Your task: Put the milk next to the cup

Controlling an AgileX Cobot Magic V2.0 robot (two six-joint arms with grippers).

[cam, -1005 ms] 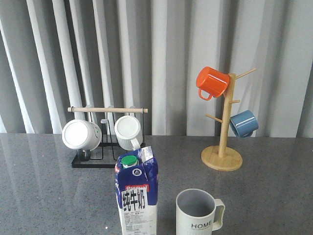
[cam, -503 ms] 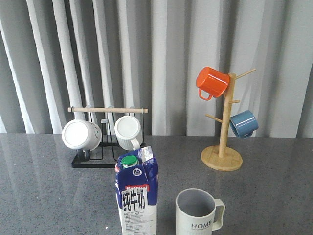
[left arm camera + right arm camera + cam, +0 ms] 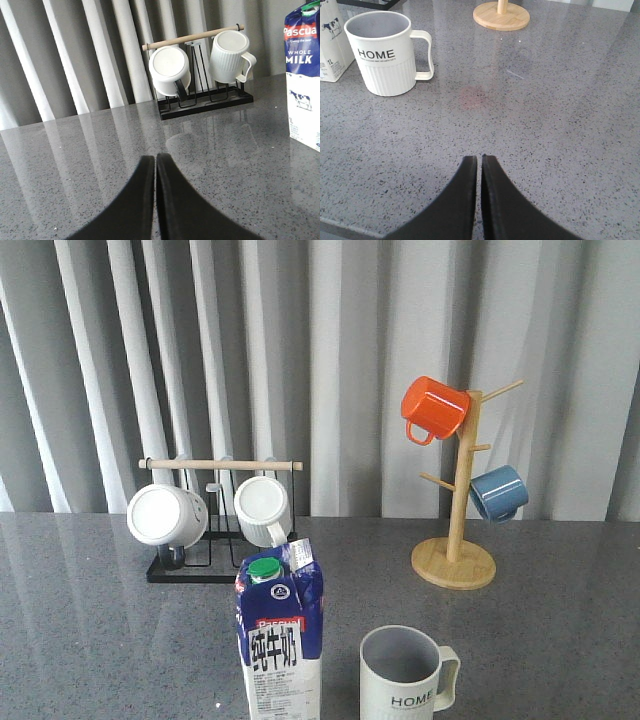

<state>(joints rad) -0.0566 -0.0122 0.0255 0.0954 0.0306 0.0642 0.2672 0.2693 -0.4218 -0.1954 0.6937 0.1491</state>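
bench (image 3: 80,640): grey speckled | near: milk (image 3: 280,640), cup (image 3: 405,675) right of it | far left: mug rack (image 3: 215,565) | far right: wooden mug tree (image 3: 455,560)

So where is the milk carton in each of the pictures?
Front view: the milk carton stands at the bottom, left of the HOME mug.
Left wrist view: it is cut off by the right edge, with the white mug rack behind.
Right wrist view: only a corner shows at the top left.
Shared landmark: the HOME mug, beside the carton in the front and right wrist views.

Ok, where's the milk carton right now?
Front view: the milk carton stands upright at the table's near edge, just left of the HOME mug, apart from it.
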